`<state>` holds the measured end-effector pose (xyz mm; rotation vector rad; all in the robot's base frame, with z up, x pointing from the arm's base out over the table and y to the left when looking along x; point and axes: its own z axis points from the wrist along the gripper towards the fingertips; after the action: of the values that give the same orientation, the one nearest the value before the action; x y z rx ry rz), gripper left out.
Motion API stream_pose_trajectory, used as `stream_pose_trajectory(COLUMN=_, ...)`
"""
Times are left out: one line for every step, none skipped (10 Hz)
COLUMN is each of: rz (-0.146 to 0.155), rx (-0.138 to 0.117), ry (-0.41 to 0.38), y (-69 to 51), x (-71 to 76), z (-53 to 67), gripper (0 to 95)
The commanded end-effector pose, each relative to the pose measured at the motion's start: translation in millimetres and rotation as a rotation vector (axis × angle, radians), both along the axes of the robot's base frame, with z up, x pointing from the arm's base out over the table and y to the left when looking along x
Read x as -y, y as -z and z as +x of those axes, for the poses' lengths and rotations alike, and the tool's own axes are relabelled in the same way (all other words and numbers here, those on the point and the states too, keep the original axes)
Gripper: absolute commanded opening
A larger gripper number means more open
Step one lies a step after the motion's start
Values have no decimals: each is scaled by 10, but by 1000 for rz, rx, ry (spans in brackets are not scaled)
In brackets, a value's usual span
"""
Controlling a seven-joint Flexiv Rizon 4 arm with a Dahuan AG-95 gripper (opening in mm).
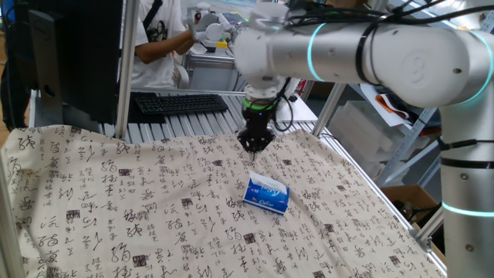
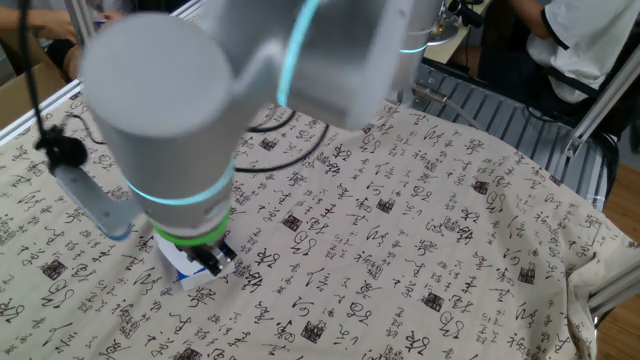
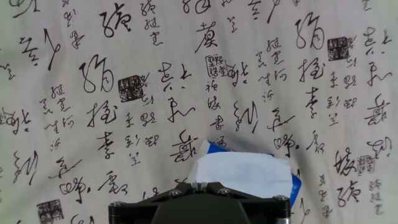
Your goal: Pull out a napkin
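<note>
the napkin (image 3: 241, 174) is showing as a white sheet on top of the blue tissue pack (image 1: 266, 194), which is lying toward the right edge of the table's calligraphy-print cloth (image 1: 116, 208). the gripper (image 1: 255, 146) is hanging above and behind the pack, jaws closed together, gripping nothing.

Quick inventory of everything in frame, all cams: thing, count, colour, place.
tissue pack: 1, blue and white, lying on the cloth right of centre, below the gripper
napkin: 1, white, on top of the pack in the hand view, just ahead of the fingers
tablecloth: 1, cream with black calligraphy, covering the table
keyboard: 1, black, on the table's bare slats behind the cloth
people: at least 2, one in a white shirt, around the table
cables: several, black, hanging along the arm
arm: 1, silver-white with glowing teal rings
gripper: 1, black, shut, pointing down above the cloth
</note>
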<state>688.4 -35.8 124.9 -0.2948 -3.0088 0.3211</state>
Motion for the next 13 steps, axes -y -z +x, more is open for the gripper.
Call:
stream_pose_trajectory(rz=-72, rx=13, ry=24, y=63, x=-39, z=32, gripper=0)
stream_pose_trajectory(rz=-82, rx=14, ry=34, y=89, x=-49, z=42, gripper=0)
stream_pose_trajectory(rz=-96, rx=16, ry=45, y=124, x=-54, z=66, gripper=0)
stream_pose_trajectory(rz=-97, rx=19, ry=50, y=150, x=-56, z=89, gripper=0)
stream_pose_trajectory(rz=-103, rx=21, ry=57, y=184, x=-60, z=110, gripper=0)
stream_pose_trajectory(rz=-114, rx=19, ry=61, y=214, x=-62, z=129, gripper=0)
stream_pose_trajectory(rz=-112, rx=20, ry=61, y=215, x=-60, z=134, gripper=0)
stream_pose_trajectory(rz=-105, rx=19, ry=68, y=212, x=-60, z=137, gripper=0)
stream_pose_trajectory(rz=-111, rx=12, ry=73, y=213, x=-62, z=137, gripper=0)
stream_pose_trajectory(rz=-123, rx=12, ry=74, y=219, x=-64, z=139, gripper=190)
stream_pose_trajectory(rz=-135, rx=9, ry=79, y=232, x=-70, z=141, gripper=190)
stream_pose_trajectory(rz=-153, rx=9, ry=93, y=255, x=-77, z=145, gripper=380)
stream_pose_trajectory(rz=-156, rx=9, ry=102, y=271, x=-82, z=147, gripper=570)
